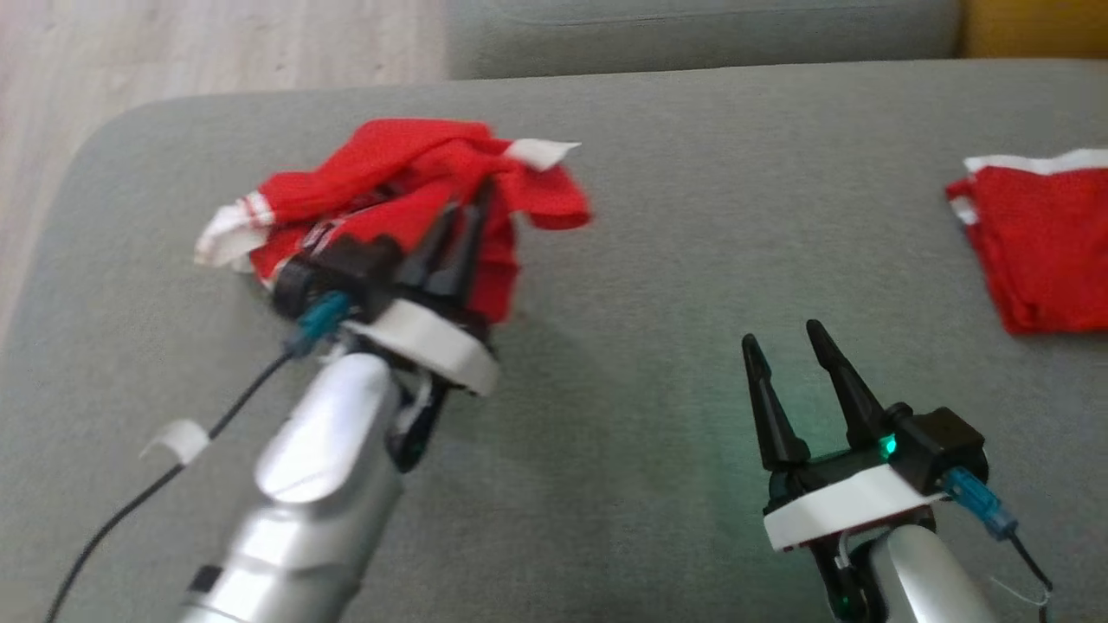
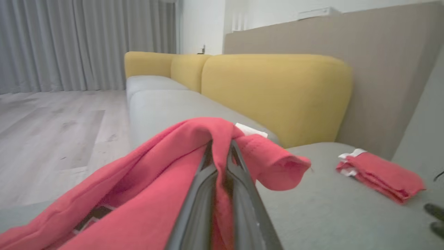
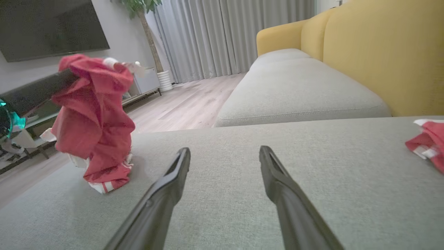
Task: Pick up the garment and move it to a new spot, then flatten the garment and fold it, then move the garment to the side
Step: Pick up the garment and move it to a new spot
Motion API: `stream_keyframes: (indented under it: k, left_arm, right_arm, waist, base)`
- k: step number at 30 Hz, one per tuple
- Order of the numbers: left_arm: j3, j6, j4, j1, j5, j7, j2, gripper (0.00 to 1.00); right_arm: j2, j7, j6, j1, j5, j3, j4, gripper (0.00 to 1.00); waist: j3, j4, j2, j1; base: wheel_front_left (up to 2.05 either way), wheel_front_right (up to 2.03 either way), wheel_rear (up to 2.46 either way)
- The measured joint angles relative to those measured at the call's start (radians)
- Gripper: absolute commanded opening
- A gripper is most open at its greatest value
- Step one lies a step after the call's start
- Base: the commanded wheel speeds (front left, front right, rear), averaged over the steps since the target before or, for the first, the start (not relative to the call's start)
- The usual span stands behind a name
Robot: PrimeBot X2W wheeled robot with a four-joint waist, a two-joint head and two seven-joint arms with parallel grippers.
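Over cushion (image 1: 623,285), left tool (image 1: 472,199) on garment (image 1: 389,156)

garment (image 1: 415,173) left on sofa (image 1: 649,260), folded garment (image 1: 1047,251) right

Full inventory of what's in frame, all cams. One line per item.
crumpled garment: 1, red with white trim, left part of the seat, held up with its lower end on the cushion
folded garment: 1, red with white trim, right part of the seat
sofa seat: 1, grey, under both garments
back cushions: 3, yellow, behind the seat
floor: 1, pale wood, beside the sofa
curtains: grey, far wall
television: 1, dark, on the wall
potted plant: 1, green, white pot, by the curtains
left end effector: 1, dark, shut on the crumpled garment
right end effector: 1, dark, open over bare seat
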Motion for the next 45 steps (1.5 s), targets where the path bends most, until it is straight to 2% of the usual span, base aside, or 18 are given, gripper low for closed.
stream_keyframes:
  k: [4, 7, 9, 10, 11, 12, 17, 22, 27, 30, 32, 34, 38, 42, 45]
  left_arm:
    - [-0.053, 0.014, -0.077, 0.000, -0.011, 0.030, -0.034, 0.00]
    - [-0.108, 0.055, -0.111, -0.001, -0.009, 0.029, -0.037, 0.00]
    - [-0.156, 0.085, -0.133, -0.002, -0.046, 0.022, -0.035, 0.00]
    - [-0.187, 0.103, -0.144, -0.003, -0.067, 0.022, -0.035, 0.04]
    - [-0.224, 0.117, -0.148, -0.007, -0.083, 0.022, -0.035, 0.67]
    - [-0.259, 0.128, -0.148, -0.010, -0.092, 0.024, -0.036, 1.00]
    - [-0.394, 0.164, -0.128, -0.037, -0.143, 0.034, -0.036, 1.00]
    - [-0.419, 0.186, -0.066, -0.058, -0.168, 0.006, -0.035, 1.00]
    - [-0.383, 0.203, -0.017, -0.077, -0.149, -0.026, -0.015, 1.00]
    - [-0.377, 0.210, -0.018, -0.077, -0.093, -0.033, 0.051, 1.00]
    - [-0.339, 0.220, -0.033, -0.060, -0.083, -0.035, 0.094, 1.00]
    - [-0.316, 0.228, -0.052, -0.045, -0.077, -0.035, 0.116, 1.00]
    - [-0.244, 0.247, -0.135, 0.069, -0.056, -0.035, 0.184, 1.00]
    - [-0.185, 0.273, -0.231, 0.256, -0.027, -0.035, 0.241, 1.00]
    - [-0.142, 0.301, -0.299, 0.354, -0.024, -0.035, 0.249, 1.00]
  right_arm:
    - [0.000, 0.000, 0.000, -0.001, 0.015, 0.018, -0.005, 1.00]
    - [0.000, 0.000, 0.000, -0.007, 0.026, 0.040, -0.007, 1.00]
    - [0.000, 0.000, 0.000, -0.008, 0.033, 0.060, -0.007, 1.00]
    - [0.000, 0.000, 0.000, -0.008, 0.033, 0.073, -0.007, 1.00]
    - [0.000, 0.000, 0.000, -0.009, 0.033, 0.082, -0.007, 1.00]
    - [0.000, 0.000, 0.000, -0.010, 0.034, 0.090, -0.009, 1.00]
    - [0.000, 0.000, 0.000, -0.023, 0.050, 0.086, -0.014, 1.00]
    - [0.000, 0.000, 0.000, -0.027, 0.050, 0.062, -0.022, 1.00]
    - [0.000, 0.000, 0.000, -0.026, 0.034, 0.036, -0.023, 1.00]
    - [0.000, 0.000, 0.000, -0.025, 0.024, 0.014, -0.024, 1.00]
    - [0.000, 0.000, 0.000, -0.024, 0.027, -0.002, -0.024, 1.00]
    - [0.000, 0.000, 0.000, -0.024, 0.022, -0.005, -0.024, 1.00]
    - [0.000, 0.000, 0.000, -0.018, 0.013, -0.039, -0.024, 1.00]
    - [0.000, 0.000, 0.000, 0.029, 0.004, -0.070, -0.024, 1.00]
    - [0.000, 0.000, 0.000, 0.052, 0.004, -0.075, -0.024, 1.00]
  waist:
    - [0.001, -0.058, 0.0000, 0.0001]
    - [0.011, -0.108, 0.0000, 0.0001]
    - [0.019, -0.144, 0.0000, 0.0002]
    - [0.023, -0.163, 0.0000, 0.0001]
    - [0.028, -0.181, 0.0000, 0.0001]
    - [0.033, -0.199, 0.0000, 0.0001]
    - [0.061, -0.271, 0.0000, 0.0001]
    - [0.077, -0.269, 0.0000, 0.0003]
    - [0.057, -0.207, 0.0000, 0.0002]
    - [0.039, -0.156, 0.0000, 0.0002]
    - [0.025, -0.121, 0.0000, 0.0002]
    - [0.017, -0.102, 0.0000, 0.0002]
    - [-0.016, -0.032, 0.0000, 0.0001]
    - [-0.061, 0.039, 0.0000, 0.0001]
    - [-0.092, 0.064, 0.0000, 0.0000]
  base:
    - [0.00, 0.00, 0.00]
    - [0.00, 0.00, 0.00]
    - [0.00, 0.00, 0.00]
    - [0.00, 0.00, 0.00]
    - [0.00, 0.00, 0.00]
    - [0.00, 0.00, 0.00]
    - [0.00, 0.00, 0.00]
    - [0.00, 0.00, 0.00]
    - [0.00, 0.00, 0.00]
    - [0.00, 0.00, 0.00]
    - [0.00, 0.00, 0.00]
    - [0.00, 0.00, 0.00]
    - [0.00, 0.00, 0.00]
    - [0.00, 0.00, 0.00]
    - [0.00, 0.00, 0.00]
